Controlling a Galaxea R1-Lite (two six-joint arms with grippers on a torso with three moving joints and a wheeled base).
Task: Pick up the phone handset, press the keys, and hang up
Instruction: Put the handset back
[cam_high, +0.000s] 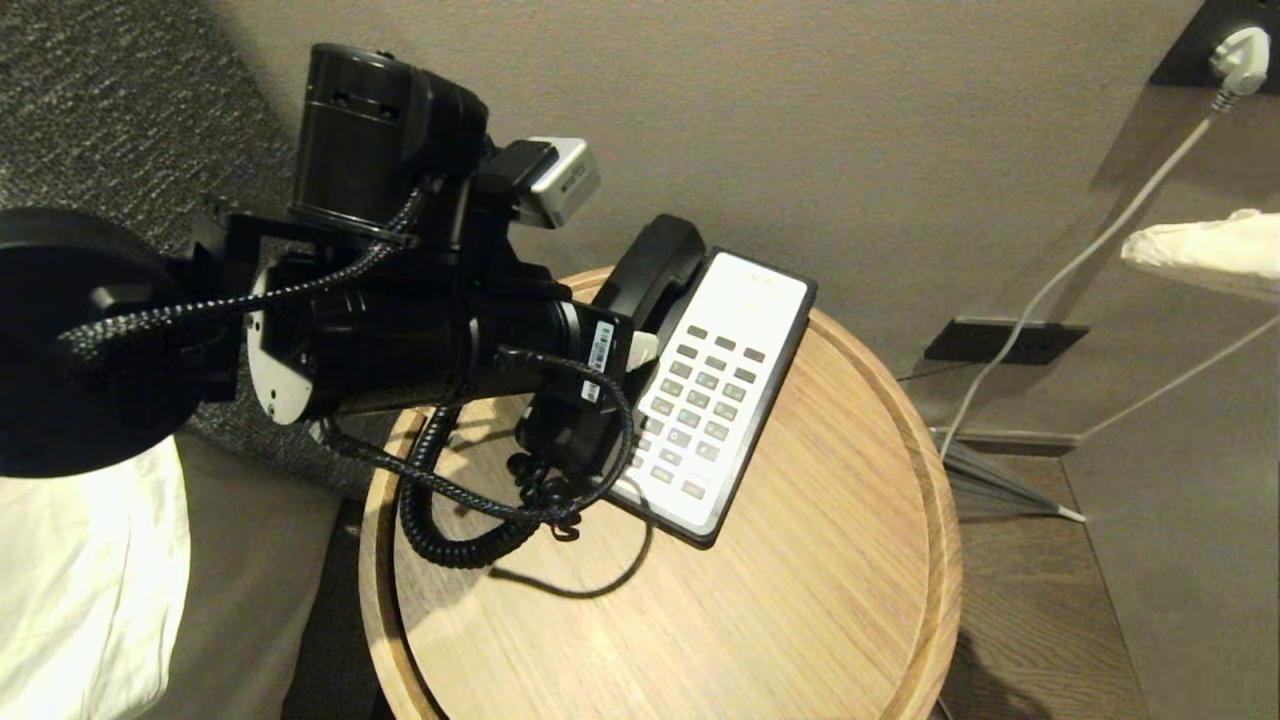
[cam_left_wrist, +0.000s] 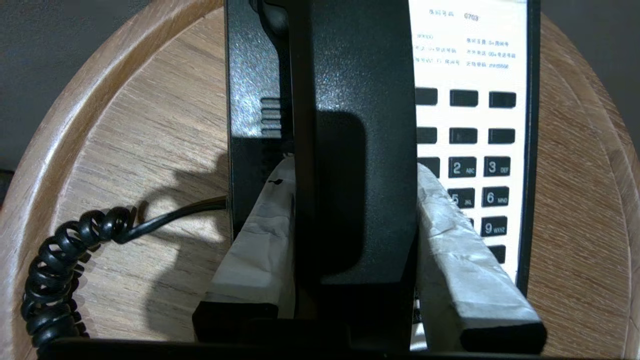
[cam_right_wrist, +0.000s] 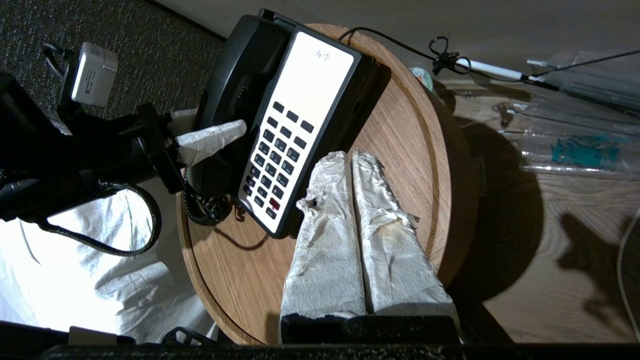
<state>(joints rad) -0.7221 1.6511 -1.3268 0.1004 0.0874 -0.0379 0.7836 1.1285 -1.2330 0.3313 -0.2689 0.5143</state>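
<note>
The black phone handset (cam_high: 655, 265) (cam_left_wrist: 360, 100) (cam_right_wrist: 230, 75) lies along the left side of the black-and-white phone base (cam_high: 745, 300) (cam_right_wrist: 320, 65), over its cradle. My left gripper (cam_high: 625, 345) (cam_left_wrist: 355, 167) is shut on the handset's middle, one white-wrapped finger (cam_left_wrist: 260, 235) pressed to each side. The keys (cam_high: 700, 410) (cam_left_wrist: 480, 165) lie bare beside it. A coiled cord (cam_high: 460, 530) (cam_left_wrist: 55, 265) loops on the table near the handset's lower end. My right gripper (cam_right_wrist: 350, 155) is shut on nothing, out to the right of the table.
The phone stands on a round wooden table with a raised rim (cam_high: 930, 480) (cam_right_wrist: 430, 150). White bedding (cam_high: 80, 580) lies at the left. A white plug and cable (cam_high: 1240, 50) hang on the wall at the right, above dark wood floor (cam_high: 1040, 600).
</note>
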